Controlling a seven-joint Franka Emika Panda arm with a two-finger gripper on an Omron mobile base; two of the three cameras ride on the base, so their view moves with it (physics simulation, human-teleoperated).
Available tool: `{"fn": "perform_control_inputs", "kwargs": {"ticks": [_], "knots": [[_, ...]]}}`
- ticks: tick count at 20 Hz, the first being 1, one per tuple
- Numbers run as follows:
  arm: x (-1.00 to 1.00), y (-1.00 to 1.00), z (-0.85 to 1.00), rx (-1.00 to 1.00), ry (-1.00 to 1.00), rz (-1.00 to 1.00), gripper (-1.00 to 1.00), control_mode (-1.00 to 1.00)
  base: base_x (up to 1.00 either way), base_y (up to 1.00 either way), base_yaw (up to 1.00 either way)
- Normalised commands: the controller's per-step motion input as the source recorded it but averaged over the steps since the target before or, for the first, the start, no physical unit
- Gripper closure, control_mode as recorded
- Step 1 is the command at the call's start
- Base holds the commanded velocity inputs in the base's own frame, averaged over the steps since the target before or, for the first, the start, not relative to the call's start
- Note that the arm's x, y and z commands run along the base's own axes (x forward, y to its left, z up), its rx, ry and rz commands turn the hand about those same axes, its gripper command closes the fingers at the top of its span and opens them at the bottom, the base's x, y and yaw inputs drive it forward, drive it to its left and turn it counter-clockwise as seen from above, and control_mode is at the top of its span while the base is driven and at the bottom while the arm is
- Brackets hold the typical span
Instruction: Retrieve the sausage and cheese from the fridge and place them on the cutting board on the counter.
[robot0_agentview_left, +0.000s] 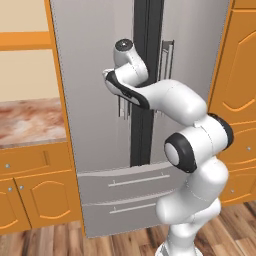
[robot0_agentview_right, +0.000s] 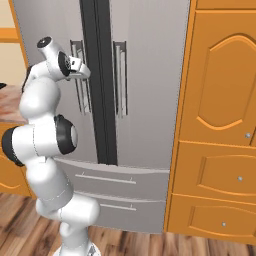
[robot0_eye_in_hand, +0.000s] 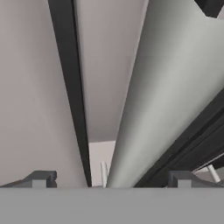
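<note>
- We see the fridge (robot0_agentview_left: 100, 100) filling the centre of the left base view, both doors closed.
- Our gripper (robot0_eye_in_hand: 111, 179) sits at the bottom of the hand view, its fingers (robot0_eye_in_hand: 41, 178) spread wide apart.
- The left door's bar handle (robot0_eye_in_hand: 162, 96) runs between the fingers, a pale cylinder; whether they touch it we cannot tell.
- The counter (robot0_agentview_left: 27, 120) lies at the left edge, beside the fridge.

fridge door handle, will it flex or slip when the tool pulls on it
The left door's handle looks like a rigid metal bar, so it probably won't flex. Its smooth round surface could let the tool slide along it. The tall steel fridge door likely swings heavily.
</note>
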Motion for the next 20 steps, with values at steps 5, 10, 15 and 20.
{"fn": "perform_control_inputs", "kwargs": {"ticks": [5,10,15,20], "knots": [[0.5,0.0,-0.02,0.0,-0.21,0.0,-1.0,-1.0,0.0,0.0,0.0],[0.58,-0.01,0.0,0.0,-0.15,0.0,-1.0,-1.0,0.0,0.0,0.0],[0.36,0.0,-0.01,0.0,-0.16,0.0,1.0,-1.0,0.0,0.0,0.0],[0.4,0.0,0.15,0.03,-0.05,0.0,1.0,-1.0,0.0,0.0,0.0]]}}
